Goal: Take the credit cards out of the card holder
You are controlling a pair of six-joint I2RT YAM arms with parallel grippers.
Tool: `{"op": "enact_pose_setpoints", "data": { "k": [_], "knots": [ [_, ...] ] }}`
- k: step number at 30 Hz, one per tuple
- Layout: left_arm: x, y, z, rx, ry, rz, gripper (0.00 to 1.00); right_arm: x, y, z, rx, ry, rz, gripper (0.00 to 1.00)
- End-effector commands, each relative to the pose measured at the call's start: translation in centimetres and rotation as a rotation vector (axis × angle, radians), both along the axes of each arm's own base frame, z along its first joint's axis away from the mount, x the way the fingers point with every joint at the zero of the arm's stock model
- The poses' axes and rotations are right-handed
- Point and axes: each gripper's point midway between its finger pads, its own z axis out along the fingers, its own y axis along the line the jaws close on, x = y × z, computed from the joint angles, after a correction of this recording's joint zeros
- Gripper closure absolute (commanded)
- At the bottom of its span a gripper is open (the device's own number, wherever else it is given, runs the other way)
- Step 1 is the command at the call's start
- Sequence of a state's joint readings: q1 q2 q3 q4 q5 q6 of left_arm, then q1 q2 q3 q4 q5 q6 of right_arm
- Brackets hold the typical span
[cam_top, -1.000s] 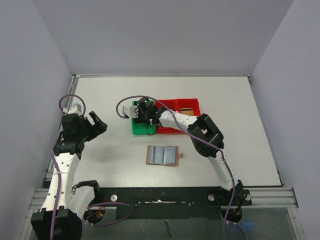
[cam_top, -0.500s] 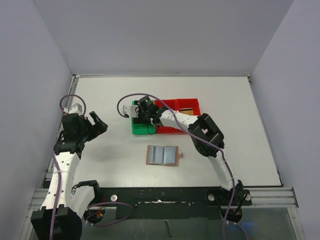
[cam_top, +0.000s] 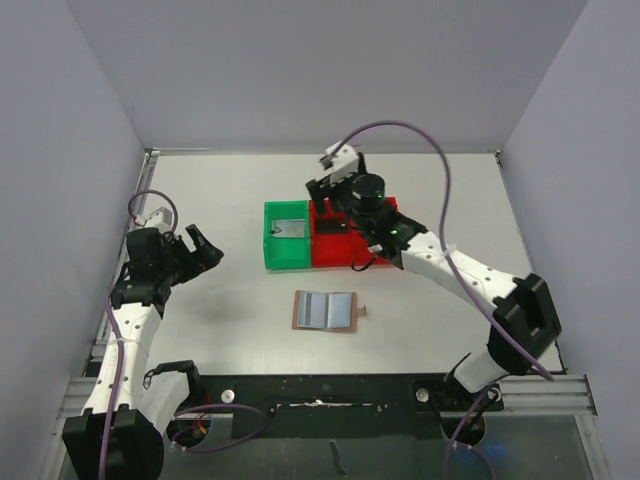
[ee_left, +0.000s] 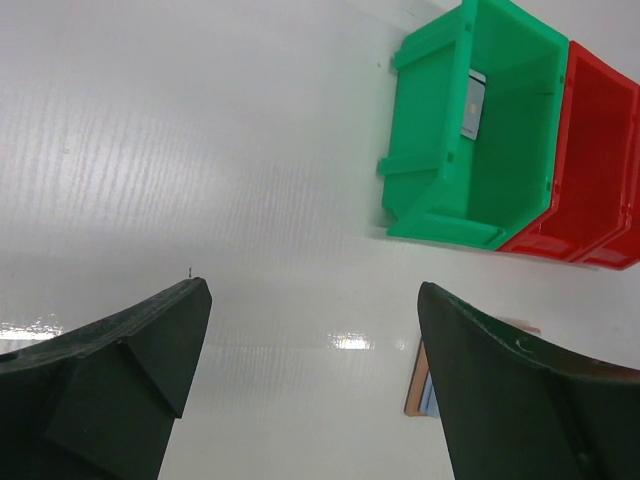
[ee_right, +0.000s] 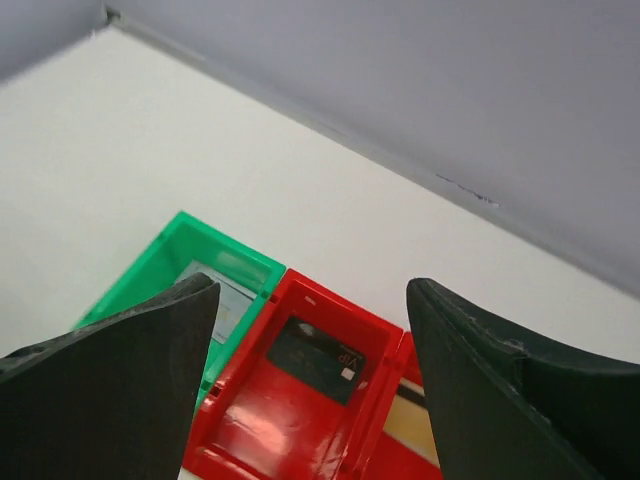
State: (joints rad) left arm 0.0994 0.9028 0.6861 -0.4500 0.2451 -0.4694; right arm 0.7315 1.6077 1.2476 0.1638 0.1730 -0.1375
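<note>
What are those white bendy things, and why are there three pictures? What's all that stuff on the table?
They are two robot arms with pincher hands. One picture looks down from above; the other two come from cameras on each wrist. The left gripper and right gripper are both open, holding nothing. On the white table lies an open brown card holder with blue-grey pockets. Farther back stand a green plastic bin holding a grey card and a red plastic bin holding a dark card.
</note>
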Motion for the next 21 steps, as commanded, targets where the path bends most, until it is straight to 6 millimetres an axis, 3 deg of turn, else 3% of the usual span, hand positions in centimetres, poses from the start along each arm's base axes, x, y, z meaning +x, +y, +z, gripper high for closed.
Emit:
{"op": "enact_pose_setpoints", "data": {
  "k": [1,4,8,12,15,21],
  "knots": [
    [1.1,-1.2,1.3,-0.024,-0.085,-0.086,0.15,-1.4,-4.7,1.0,0.422,0.196,-0.256,0.22],
    [1.5,-1.3,0.8,-0.031,-0.083,-0.094,0.16,-3.9,-6.4,-1.4,0.527,0.360,-0.323,0.23],
    [2.0,-0.9,-0.6,-0.022,-0.042,-0.071,0.19,-8.3,-7.0,-5.6,0.632,0.633,-0.420,0.25],
    [2.2,-0.8,-1.0,-0.014,-0.023,-0.081,0.21,-12.1,-5.3,-9.4,0.617,0.756,-0.371,0.29],
    [2.2,-1.1,-0.7,-0.021,-0.035,-0.093,0.21,-14.1,-3.1,-10.7,0.551,0.805,-0.338,0.31],
    [2.2,-2.0,-0.7,-0.034,-0.042,-0.129,0.26,-16.1,-1.1,-14.2,0.495,0.891,-0.418,0.37]
  ]
}}
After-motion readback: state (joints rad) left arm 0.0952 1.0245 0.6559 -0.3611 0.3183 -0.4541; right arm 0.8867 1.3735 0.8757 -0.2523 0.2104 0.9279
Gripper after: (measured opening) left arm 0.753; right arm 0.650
